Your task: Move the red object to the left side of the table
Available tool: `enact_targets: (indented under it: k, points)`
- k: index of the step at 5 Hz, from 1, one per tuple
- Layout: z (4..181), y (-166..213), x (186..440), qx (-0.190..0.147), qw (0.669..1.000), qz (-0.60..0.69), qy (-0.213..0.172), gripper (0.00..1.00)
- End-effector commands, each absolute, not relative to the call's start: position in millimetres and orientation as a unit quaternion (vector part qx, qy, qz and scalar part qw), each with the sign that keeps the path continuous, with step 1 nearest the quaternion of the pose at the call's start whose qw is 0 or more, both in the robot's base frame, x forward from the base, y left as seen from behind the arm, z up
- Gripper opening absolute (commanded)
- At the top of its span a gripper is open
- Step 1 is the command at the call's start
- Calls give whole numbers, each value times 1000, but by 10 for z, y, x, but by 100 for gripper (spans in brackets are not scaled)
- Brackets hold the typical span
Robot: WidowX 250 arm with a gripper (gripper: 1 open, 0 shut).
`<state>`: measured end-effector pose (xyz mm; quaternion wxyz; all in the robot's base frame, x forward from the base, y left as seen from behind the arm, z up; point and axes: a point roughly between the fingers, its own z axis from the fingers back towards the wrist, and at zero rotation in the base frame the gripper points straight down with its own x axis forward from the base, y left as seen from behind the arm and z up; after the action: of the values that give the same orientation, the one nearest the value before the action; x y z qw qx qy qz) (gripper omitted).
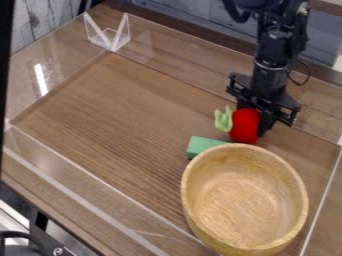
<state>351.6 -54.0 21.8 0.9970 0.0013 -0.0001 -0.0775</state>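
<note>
Just behind the round wooden bowl [246, 199], toward the right end of the table [120, 110]: black arm upright, wrist pointing straight down, gripper [254, 121] lowered over the red object [246, 124] with dark fingers [274, 112] clamped against its sides. Red object resting on the tabletop just beyond the bowl's far rim, flat green piece [206, 145] beside it on the left. Left of the bowl, wide bare wood grain out to the low clear acrylic walls [40, 85].
</note>
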Motion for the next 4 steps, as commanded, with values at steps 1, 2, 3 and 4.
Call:
enact_targets:
  k: [1, 2, 3, 4]
  points:
    - [466, -539, 3551, 0, 995, -90, -30, 0]
    - [528, -528, 3543, -1, 995, -97, -32, 0]
    - [580, -590, 3503, -2, 993, -116, -33, 0]
    - [576, -644, 3482, -3, 990, -135, -31, 0]
